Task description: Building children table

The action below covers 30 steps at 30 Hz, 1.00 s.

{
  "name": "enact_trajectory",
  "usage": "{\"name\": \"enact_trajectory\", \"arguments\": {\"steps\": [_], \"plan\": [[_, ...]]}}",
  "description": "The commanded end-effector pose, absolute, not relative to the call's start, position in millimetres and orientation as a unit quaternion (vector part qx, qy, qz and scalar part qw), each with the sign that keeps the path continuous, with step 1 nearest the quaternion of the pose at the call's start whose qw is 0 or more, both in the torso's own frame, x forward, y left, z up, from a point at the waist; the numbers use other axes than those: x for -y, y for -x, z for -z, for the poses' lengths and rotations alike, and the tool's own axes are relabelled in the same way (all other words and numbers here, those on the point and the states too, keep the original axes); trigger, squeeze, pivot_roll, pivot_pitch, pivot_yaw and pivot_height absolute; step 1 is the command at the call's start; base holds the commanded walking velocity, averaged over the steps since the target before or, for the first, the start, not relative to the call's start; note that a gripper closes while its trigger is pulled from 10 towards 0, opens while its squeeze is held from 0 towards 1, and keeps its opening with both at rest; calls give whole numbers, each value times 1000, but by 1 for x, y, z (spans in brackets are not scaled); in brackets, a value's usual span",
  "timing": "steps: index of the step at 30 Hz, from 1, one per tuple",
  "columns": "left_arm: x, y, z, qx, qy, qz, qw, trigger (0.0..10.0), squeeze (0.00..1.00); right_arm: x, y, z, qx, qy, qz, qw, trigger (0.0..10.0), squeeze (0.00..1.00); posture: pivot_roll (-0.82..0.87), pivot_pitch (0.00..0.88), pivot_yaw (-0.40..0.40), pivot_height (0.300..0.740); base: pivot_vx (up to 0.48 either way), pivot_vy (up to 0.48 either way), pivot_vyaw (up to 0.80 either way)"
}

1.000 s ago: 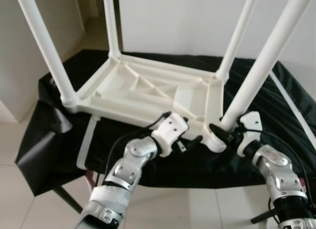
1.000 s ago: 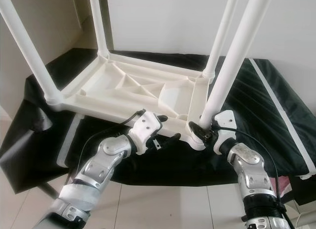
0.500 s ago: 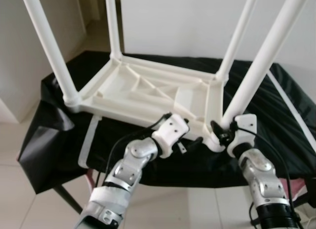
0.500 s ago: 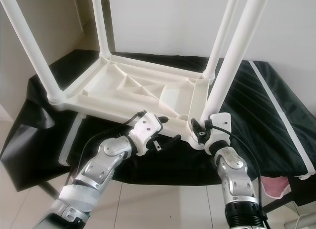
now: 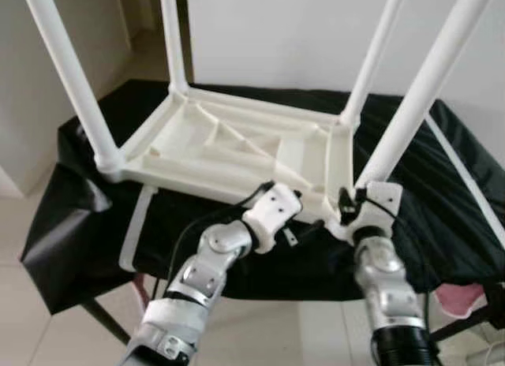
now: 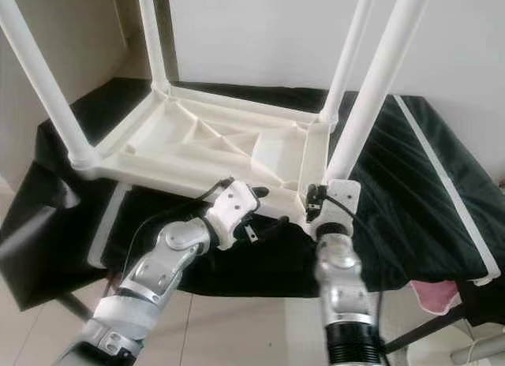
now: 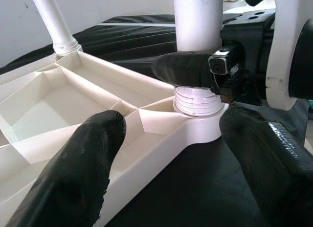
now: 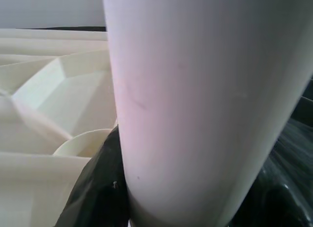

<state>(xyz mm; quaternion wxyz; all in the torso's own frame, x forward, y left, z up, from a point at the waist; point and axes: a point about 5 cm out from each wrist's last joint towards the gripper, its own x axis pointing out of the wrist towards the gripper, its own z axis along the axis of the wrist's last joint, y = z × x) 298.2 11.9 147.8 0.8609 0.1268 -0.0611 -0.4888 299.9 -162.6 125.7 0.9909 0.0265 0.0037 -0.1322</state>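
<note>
A white plastic children's table (image 5: 237,145) lies upside down on a black cloth (image 5: 95,216), its legs pointing up. The near right leg (image 5: 426,82) stands in the corner socket (image 7: 198,101). My right gripper (image 5: 351,204) is shut on that leg just above the socket; in the right wrist view the leg (image 8: 205,100) sits against a black finger (image 8: 98,188). My left gripper (image 5: 306,222) is open at the table's front edge, just left of that corner. In the left wrist view its fingers (image 7: 88,158) straddle the rim without touching it.
The black cloth drapes over a low stand with the tiled floor (image 5: 47,334) below. White strips lie on the cloth at left (image 5: 134,232) and right (image 5: 465,177). A pink item (image 5: 461,296) sits low at right. A white wall (image 5: 276,35) rises behind.
My right forearm has swung left around the near right leg and now stands almost straight below it, gripper still at the leg's base. The left arm has stayed put. The camera shifted slightly.
</note>
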Motion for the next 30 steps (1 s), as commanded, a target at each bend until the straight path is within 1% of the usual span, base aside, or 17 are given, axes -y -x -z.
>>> {"name": "enact_trajectory", "arguments": {"steps": [1,5,9,10,11,12,15,18,20,22,23,26,27,28,30], "plan": [[-10,-297,-147,64,-123,484,864,10000,0,161,-296,-108,-53,-31,155,986,10000,0,-34,0,-55,740,0,0,0],[-9,-296,-146,65,-120,484,864,10000,0,154,-297,-112,-42,-35,145,988,10000,0,-35,0,-62,740,0,0,0],[-9,-296,-146,64,-120,484,864,10000,0,156,-296,-114,-34,-26,144,989,10000,0,-34,0,-64,740,0,0,0],[-9,-296,-146,64,-120,484,864,10000,0,157,-296,-115,-29,-21,145,989,10000,204,-33,0,-65,740,0,0,0],[-9,-296,-145,64,-120,484,865,10000,0,158,-296,-117,-24,-19,147,989,10000,796,-35,0,-65,740,0,0,0],[-8,-296,-145,64,-120,483,865,10000,0,159,-295,-119,-17,-24,144,989,10000,1000,-34,0,-67,740,0,0,0],[-8,-296,-145,65,-119,483,865,10000,0,159,-295,-120,-14,-28,142,989,10000,1000,-34,0,-67,740,0,0,0],[-8,-296,-146,66,-122,483,865,10000,0,163,-290,-133,35,-34,112,993,10000,1000,-39,0,-69,740,0,0,0],[-8,-296,-146,67,-122,483,864,10000,0,164,-288,-136,46,-36,97,994,10000,1000,-40,0,-69,740,0,0,0],[-8,-296,-146,67,-122,483,864,10000,0,164,-288,-136,46,-36,97,994,10000,1000,-40,0,-69,740,0,0,0],[-7,-297,-147,68,-121,483,864,10000,0,167,-284,-137,53,-34,76,995,10000,1000,-44,0,-68,740,0,0,0],[-7,-297,-148,69,-121,483,864,10000,0,170,-280,-137,54,-36,57,996,10000,1000,-44,0,-68,740,0,0,0],[-6,-297,-148,70,-121,483,864,10000,0,176,-277,-134,45,-42,34,998,10000,1000,-49,0,-67,740,0,0,0],[-6,-298,-148,71,-123,484,864,10000,0,182,-276,-133,42,-37,13,998,10000,584,-51,0,-67,740,0,0,0],[-6,-298,-148,71,-123,484,864,10000,0,182,-276,-133,42,-37,13,998,10000,584,-51,0,-67,740,0,0,0]]}}
